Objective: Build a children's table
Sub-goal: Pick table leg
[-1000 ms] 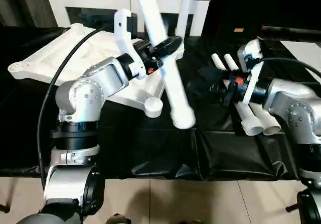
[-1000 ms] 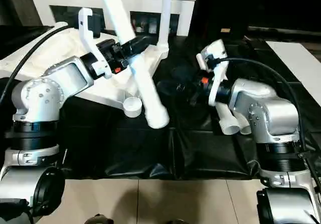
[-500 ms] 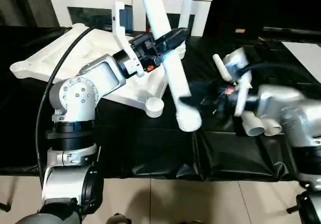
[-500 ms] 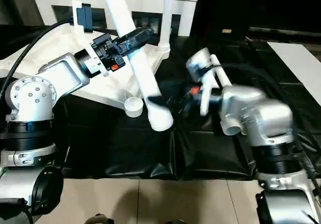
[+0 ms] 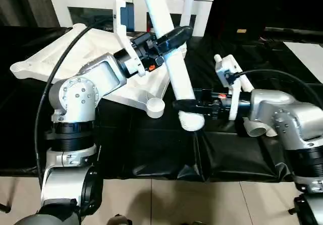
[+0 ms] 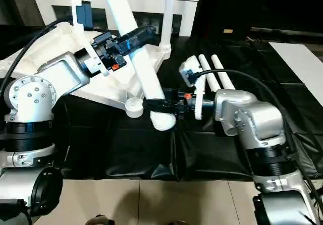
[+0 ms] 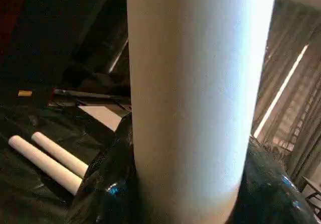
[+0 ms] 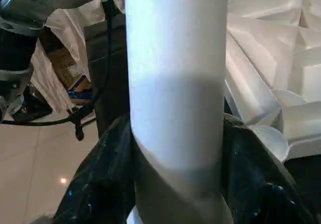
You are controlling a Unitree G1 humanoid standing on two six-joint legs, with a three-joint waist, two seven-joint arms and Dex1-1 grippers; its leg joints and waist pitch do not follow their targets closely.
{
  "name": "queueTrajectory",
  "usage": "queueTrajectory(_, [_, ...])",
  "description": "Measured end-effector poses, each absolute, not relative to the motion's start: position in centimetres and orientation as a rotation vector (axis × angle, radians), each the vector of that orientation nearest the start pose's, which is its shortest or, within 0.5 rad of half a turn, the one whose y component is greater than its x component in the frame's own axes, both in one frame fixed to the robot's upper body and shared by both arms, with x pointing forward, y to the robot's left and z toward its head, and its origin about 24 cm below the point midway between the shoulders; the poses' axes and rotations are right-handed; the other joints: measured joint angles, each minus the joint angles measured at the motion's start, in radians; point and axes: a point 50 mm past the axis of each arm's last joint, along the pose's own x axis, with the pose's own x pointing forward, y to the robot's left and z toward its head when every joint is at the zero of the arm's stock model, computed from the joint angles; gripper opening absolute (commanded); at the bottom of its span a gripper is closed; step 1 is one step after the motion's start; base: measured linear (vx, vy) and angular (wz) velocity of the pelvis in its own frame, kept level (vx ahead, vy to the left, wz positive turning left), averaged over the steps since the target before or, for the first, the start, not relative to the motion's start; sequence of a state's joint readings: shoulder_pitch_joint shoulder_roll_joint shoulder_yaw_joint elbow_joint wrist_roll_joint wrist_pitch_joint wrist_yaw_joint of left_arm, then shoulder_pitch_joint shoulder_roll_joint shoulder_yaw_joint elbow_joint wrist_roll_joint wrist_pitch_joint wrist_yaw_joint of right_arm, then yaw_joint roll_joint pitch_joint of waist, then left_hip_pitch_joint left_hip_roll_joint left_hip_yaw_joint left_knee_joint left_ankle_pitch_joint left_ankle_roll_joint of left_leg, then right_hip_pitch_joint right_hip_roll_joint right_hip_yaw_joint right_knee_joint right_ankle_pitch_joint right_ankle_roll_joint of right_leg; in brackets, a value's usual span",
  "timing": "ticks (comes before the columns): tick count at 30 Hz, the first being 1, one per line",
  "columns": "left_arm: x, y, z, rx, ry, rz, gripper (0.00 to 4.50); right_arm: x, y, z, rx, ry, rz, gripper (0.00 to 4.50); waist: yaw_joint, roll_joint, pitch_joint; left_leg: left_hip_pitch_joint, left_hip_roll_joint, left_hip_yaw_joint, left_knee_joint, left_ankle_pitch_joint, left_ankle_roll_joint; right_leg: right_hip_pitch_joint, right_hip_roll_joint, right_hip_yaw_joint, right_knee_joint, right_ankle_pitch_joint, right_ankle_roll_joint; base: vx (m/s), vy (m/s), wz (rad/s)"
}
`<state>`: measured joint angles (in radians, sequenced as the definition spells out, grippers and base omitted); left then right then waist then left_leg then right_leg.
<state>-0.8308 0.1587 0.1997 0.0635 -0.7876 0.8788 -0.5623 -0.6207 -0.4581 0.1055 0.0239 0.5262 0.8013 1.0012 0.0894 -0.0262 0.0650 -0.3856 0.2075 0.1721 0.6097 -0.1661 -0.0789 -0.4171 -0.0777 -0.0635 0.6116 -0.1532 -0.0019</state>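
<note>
Two grippers are closed on one white leg (image 5: 171, 58), which is held tilted above the black-draped table (image 5: 151, 149), its thick open end lowest. The left gripper (image 5: 174, 36) is clamped around the leg partway up its length, with one black finger (image 7: 108, 194) seen pressed against each side of the tube in the left wrist view. The right gripper (image 5: 185, 105) is clamped around the same leg near its lower end, reaching in from the right well above the table; its dark fingers (image 8: 100, 184) are seen wrapped on both sides of the tube in the right wrist view. The lower end of the leg (image 6: 162, 119) is positioned just beside a round corner socket (image 5: 155, 105) of the white tabletop (image 5: 60, 58), which lies upside down on the table with its ribbed underside facing up. A second leg (image 5: 187, 3) is seen standing upright at the far corner of the tabletop. Two further legs (image 6: 212, 71) are laid side by side on the black cloth behind the right forearm. A white cabinet (image 5: 91, 3) with glass doors is located beyond the table.
</note>
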Motion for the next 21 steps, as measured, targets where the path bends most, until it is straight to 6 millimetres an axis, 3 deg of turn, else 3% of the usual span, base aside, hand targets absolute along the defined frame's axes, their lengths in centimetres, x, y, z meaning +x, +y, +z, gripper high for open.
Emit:
queueTrajectory(5, [33.2, 9.8, 23.1, -0.498, -0.036, -1.048, 1.8, 30.9, -12.0, 15.4, 0.055, 0.274, 1.226, 1.9, 0.001, 0.0, 0.0, 0.0, 0.0, 0.0, 0.0, 0.0, 0.0, 0.0, 0.0, 0.0, 0.0, 0.0, 0.0, 0.0, 0.0, 0.0])
queueTrajectory(7, [33.4, 9.8, 23.0, -0.5, -0.036, -1.021, 2.36, 31.1, -11.7, 15.3, 0.054, 0.261, 1.207, 1.9, 0.0, 0.0, 0.0, 0.0, 0.0, 0.0, 0.0, 0.0, 0.0, 0.0, 0.0, 0.0, 0.0, 0.0, 0.0, 0.0, 0.0, 0.0])
queueTrajectory(13, [34.3, 9.8, 22.2, -0.428, 0.003, -0.844, 2.84, 32.9, -10.9, 14.5, -0.044, 0.176, 0.924, 1.88, -0.001, 0.0, 0.0, 0.0, 0.0, 0.0, 0.0, 0.001, -0.001, 0.0, 0.0, 0.0, 0.001, 0.0, 0.0, 0.0, 0.0, 0.0])
queueTrajectory(17, [35.2, 9.3, 21.4, -0.385, -0.028, -0.634, 3.03, 34.2, -10.8, 13.4, -0.184, 0.136, 0.674, 1.88, -0.001, 0.0, 0.0, 0.0, 0.0, 0.0, 0.0, 0.001, -0.001, 0.0, 0.0, 0.0, 0.0, 0.0, 0.0, 0.0, 0.0, 0.0])
queueTrajectory(19, [35.4, 9.1, 20.6, -0.369, -0.019, -0.564, 3.34, 34.4, -10.4, 12.7, -0.263, 0.134, 0.62, 1.88, -0.003, 0.0, 0.0, -0.001, 0.0, 0.0, 0.0, 0.001, -0.001, 0.0, 0.0, 0.0, 0.0, 0.0, 0.0, 0.0, 0.0, 0.0])
queueTrajectory(21, [35.5, 8.6, 19.7, -0.377, 0.003, -0.528, 3.36, 34.4, -9.6, 12.3, -0.333, 0.112, 0.592, 1.88, -0.004, 0.0, 0.0, -0.002, 0.0, 0.0, -0.001, 0.001, -0.001, -0.002, 0.0, 0.0, 0.0, 0.0, 0.001, 0.0, 0.0, 0.0])
